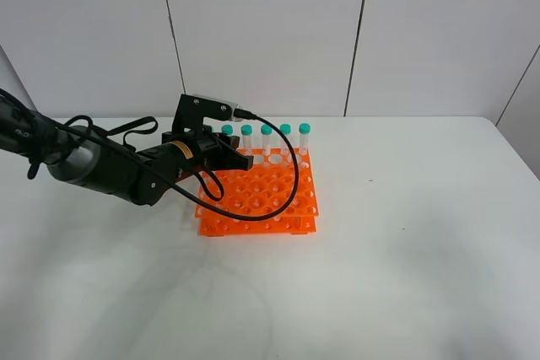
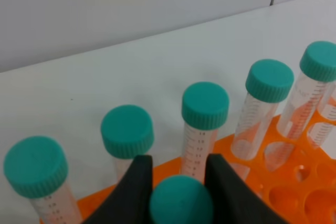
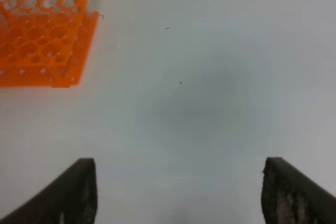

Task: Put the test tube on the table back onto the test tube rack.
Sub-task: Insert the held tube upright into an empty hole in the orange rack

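Observation:
My left gripper (image 1: 239, 158) reaches over the back left part of the orange test tube rack (image 1: 261, 196). In the left wrist view its two black fingers (image 2: 134, 190) are shut on the teal cap of the test tube (image 2: 181, 202), held upright just in front of the back row. Whether the tube's tip sits in a hole is hidden. Several like tubes (image 1: 285, 141) stand in the rack's back row, also in the left wrist view (image 2: 205, 114). My right gripper (image 3: 178, 198) is open and empty above the white table (image 3: 210, 103), away from the rack (image 3: 42, 45).
The white table (image 1: 405, 250) stretches bare to the right of and in front of the rack. The left arm's black cable (image 1: 283, 200) loops over the rack's front holes. A pale grey panelled wall (image 1: 270, 31) stands behind the table.

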Controlling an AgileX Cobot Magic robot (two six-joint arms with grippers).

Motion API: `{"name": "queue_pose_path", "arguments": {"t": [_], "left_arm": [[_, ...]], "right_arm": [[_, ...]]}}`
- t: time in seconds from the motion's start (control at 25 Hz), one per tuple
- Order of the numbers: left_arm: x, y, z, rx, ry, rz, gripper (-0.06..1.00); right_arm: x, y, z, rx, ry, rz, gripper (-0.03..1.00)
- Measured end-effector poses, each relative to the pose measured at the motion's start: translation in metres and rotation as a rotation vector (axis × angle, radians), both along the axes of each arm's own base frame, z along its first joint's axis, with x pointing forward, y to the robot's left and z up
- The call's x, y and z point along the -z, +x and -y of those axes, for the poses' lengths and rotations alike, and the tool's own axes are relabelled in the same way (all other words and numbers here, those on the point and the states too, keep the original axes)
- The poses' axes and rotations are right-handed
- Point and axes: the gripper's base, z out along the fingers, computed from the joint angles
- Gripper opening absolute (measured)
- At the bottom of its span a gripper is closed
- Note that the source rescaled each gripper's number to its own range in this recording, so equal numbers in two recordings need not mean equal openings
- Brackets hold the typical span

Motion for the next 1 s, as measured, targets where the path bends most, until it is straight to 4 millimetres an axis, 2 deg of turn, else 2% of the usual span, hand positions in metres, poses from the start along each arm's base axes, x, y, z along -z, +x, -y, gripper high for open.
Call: {"name": "queue_pose_path", "arguments": {"t": [0.4,1.0], "left_arm": [[0.0090,0.0082,0.0039,-0.003,-0.001,-0.015,0.00],[0.0099,0.0094,0.0045,-0.003,-0.004,-0.010,0.02]], "right_arm": [[0.0000,0.0000,0.0000,0.000,0.000,0.000,0.80],[0.0000,0.0000,0.0000,0.000,0.000,0.000,0.80]]}}
